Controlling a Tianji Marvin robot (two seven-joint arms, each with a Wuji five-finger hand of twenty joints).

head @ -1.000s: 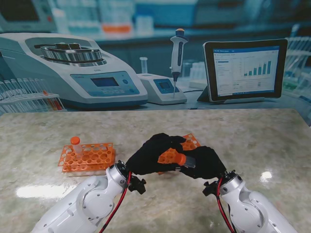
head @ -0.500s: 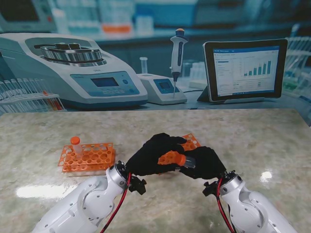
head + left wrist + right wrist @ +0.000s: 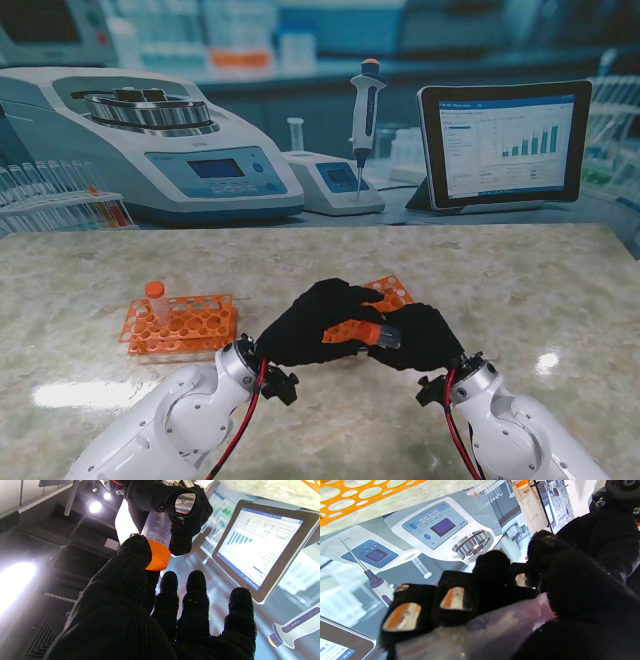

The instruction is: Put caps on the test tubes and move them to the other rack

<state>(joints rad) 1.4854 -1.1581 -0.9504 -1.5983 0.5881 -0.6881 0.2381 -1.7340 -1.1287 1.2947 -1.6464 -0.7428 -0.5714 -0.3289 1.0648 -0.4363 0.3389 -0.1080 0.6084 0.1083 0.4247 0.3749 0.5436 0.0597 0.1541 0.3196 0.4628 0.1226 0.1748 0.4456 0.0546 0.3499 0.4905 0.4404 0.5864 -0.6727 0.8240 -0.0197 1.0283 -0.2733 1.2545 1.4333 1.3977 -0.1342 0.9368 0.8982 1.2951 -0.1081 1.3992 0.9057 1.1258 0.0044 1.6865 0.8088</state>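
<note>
My right hand (image 3: 425, 338) wraps the clear graduated plastic tube (image 3: 157, 528), held mid-air just nearer to me than the orange perforated rack (image 3: 390, 296). My left hand (image 3: 315, 322) pinches the orange screw cap (image 3: 156, 556) on the tube mouth, thumb and index only, other fingers loose. I'd keep the tube axis fixed, twist until seated. At 9 o'clock: second orange rack (image 3: 185, 325), one capped tube (image 3: 156, 298) standing in it. Transfer path looks unobstructed. Far: lab-equipment backdrop.

I am in a lab: a centrifuge (image 3: 150, 140) upper left, a pipette (image 3: 366, 115) on its stand top centre, a chart tablet (image 3: 503, 143) upper right, orange tube racks (image 3: 180, 324) on my marble counter (image 3: 560, 290).
</note>
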